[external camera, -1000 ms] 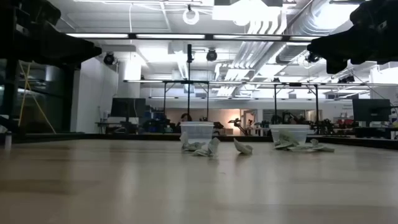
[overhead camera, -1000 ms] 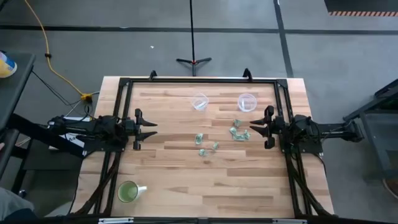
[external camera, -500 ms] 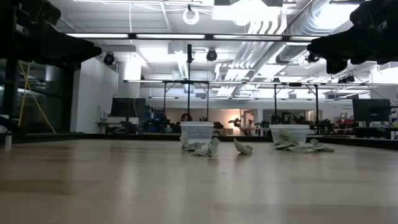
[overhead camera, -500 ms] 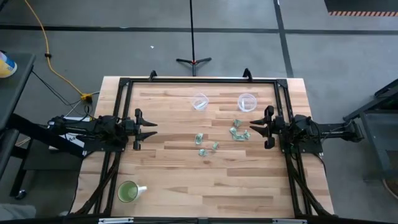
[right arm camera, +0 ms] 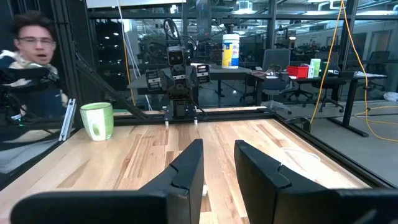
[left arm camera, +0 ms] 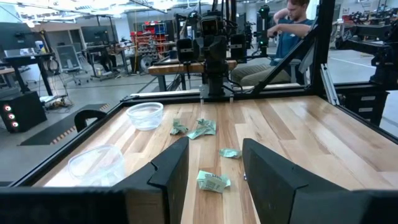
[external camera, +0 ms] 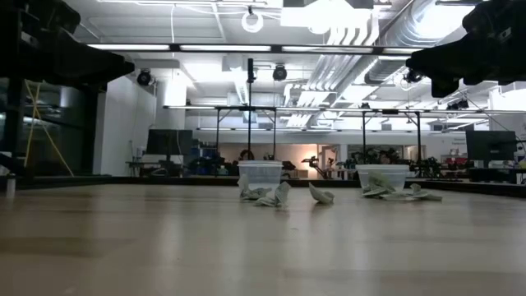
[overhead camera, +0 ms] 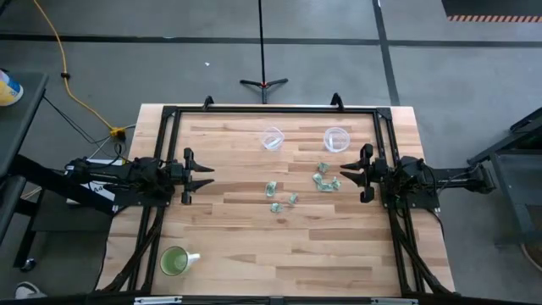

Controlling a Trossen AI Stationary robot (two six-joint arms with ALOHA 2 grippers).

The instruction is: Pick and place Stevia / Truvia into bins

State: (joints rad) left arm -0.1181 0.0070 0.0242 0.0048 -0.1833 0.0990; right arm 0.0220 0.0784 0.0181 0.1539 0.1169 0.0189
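2 clear bins [overhead camera: 272, 138] [overhead camera: 336, 138] stand toward 12 o'clock on the table [overhead camera: 237, 246], with the Stevia / Truvia sachets [overhead camera: 325, 180] [overhead camera: 271, 188] scattered just below them near the centre. The left gripper [overhead camera: 203, 175] waits released at 9 o'clock, the right gripper [overhead camera: 345, 177] released at 3 o'clock beside the sachets. A green mug [overhead camera: 174, 261] sits at 7 o'clock.

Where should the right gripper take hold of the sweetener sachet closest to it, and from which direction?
The nearest sachet lies flat just ahead of the open right gripper. Probably best to come straight down and pinch across its raised, crumpled fold; a sideways approach would likely just push so thin a packet along the table.
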